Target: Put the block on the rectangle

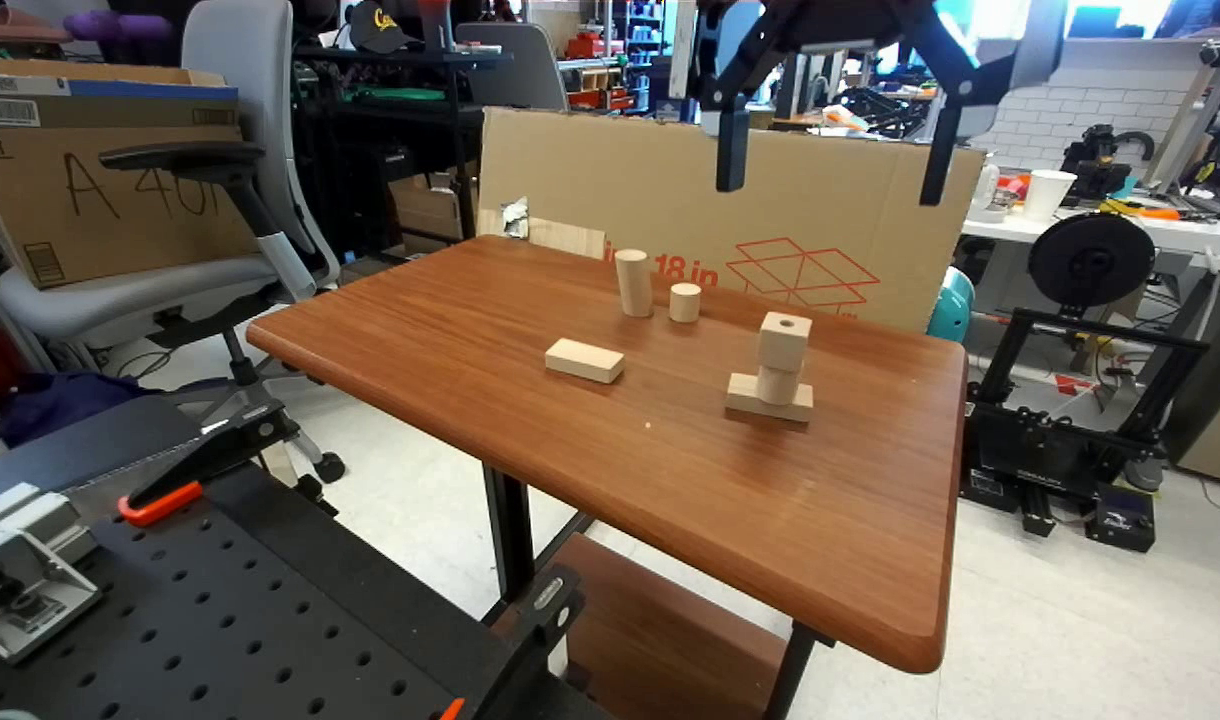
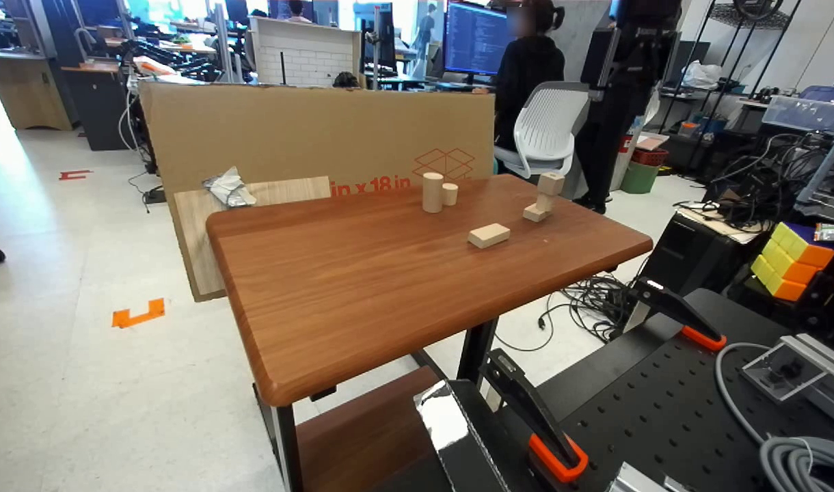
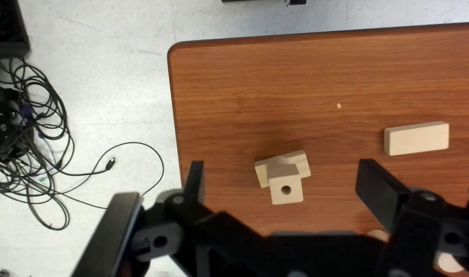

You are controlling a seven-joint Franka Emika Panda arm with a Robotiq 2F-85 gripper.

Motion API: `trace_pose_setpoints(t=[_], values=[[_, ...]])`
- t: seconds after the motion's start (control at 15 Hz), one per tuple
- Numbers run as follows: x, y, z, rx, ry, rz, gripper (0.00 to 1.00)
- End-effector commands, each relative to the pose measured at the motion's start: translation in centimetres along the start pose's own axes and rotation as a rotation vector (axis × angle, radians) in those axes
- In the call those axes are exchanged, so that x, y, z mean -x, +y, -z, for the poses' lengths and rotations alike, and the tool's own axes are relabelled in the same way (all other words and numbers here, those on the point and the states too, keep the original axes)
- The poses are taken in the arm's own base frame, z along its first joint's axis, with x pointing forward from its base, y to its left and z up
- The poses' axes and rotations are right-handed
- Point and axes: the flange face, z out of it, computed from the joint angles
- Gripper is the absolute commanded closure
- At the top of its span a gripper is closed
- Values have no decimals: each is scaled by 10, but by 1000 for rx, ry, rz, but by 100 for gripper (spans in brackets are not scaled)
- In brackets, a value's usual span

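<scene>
Gripper [image 1: 832, 180] hangs high over the brown table [image 1: 450, 310] in an exterior view, its jaws wide apart; well below the jaws, from where I stand, rises a small stack [image 1: 778, 376]; topping it is the block [image 1: 785, 341], pale, cube-like and holed on top, resting on a round-looking piece [image 1: 776, 388] that sits on a flat slab [image 1: 743, 393]; lower and left of both fingers [image 1: 732, 150] lies a lone slab [image 1: 583, 361]; which slab is the rectangle I can't tell.

In an exterior view the gripper shows dark at the top edge, right of a white chair [image 2: 554, 126], and I can't read its gap; the block, atop the stack, is below and left of the jaws; the lone slab lies farther left, and a tall cylinder [image 2: 432, 193] and short cylinder [image 2: 451, 194] stand close together left of that.

In the wrist view the fingers stand spread, the block showing in the gap between them; the lone slab lies beyond the right-hand fingertip, and the gripper partly hides the cylinders.
</scene>
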Motion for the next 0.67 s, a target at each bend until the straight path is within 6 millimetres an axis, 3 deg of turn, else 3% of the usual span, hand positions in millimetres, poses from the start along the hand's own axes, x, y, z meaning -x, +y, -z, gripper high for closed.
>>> trace_pose_setpoints(t=[0.0,0.6], values=[[-15,2,-13,-24,21,10,0],[-38,0,-41,-76,14,-5,0]])
